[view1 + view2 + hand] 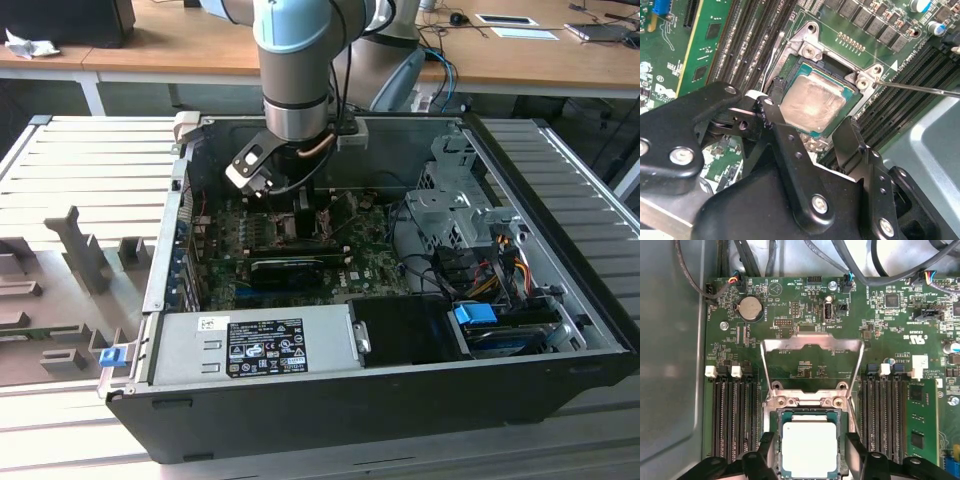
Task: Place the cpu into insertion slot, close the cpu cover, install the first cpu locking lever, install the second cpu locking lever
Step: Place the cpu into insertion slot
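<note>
wooden desks [180,45] run along the back, and before them a ribbed grey metal table [90,160] carries an open black computer case [400,400]. the arm [295,60], a pale blue and silver column, drops straight down into the case, its wrist pointing at the green motherboard [790,320]. in both wrist views the gripper [807,117] hangs low over the socket, released: its matte black fingers [766,452], flat bars with bright screw heads, stand spread on either side of the cpu [809,449], and a sliver of socket rim shows between each finger and the chip. the cpu lies flat in the insertion slot, a square with a dull, slightly smeared silvery top and a thin green border. the cpu cover [812,342], a bare grey metal frame with a square window, stands tipped up on its hinge beyond the socket, so the board shows through it. a thin wire rod [920,87] juts out from the socket's corner. long black memory slots [732,415] flank the socket on both sides.
</note>
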Action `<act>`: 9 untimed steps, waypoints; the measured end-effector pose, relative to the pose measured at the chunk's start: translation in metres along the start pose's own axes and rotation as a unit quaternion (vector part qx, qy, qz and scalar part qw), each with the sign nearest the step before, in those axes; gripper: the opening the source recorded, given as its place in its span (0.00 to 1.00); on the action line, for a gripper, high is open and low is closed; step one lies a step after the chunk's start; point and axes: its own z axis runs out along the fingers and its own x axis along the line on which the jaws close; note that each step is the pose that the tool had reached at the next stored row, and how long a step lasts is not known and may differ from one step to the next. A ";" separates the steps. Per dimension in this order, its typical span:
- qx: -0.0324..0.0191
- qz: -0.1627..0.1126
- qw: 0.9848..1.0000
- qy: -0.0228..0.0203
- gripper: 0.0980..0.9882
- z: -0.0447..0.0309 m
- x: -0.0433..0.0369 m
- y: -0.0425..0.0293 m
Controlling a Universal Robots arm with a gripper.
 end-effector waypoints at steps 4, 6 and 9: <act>0.000 0.000 1.000 0.000 0.62 -0.0058 0.0001 0.0005; 0.000 0.000 1.000 0.000 0.55 -0.0075 0.0001 0.0006; 0.001 0.000 1.000 0.000 0.41 -0.0096 0.0002 0.0008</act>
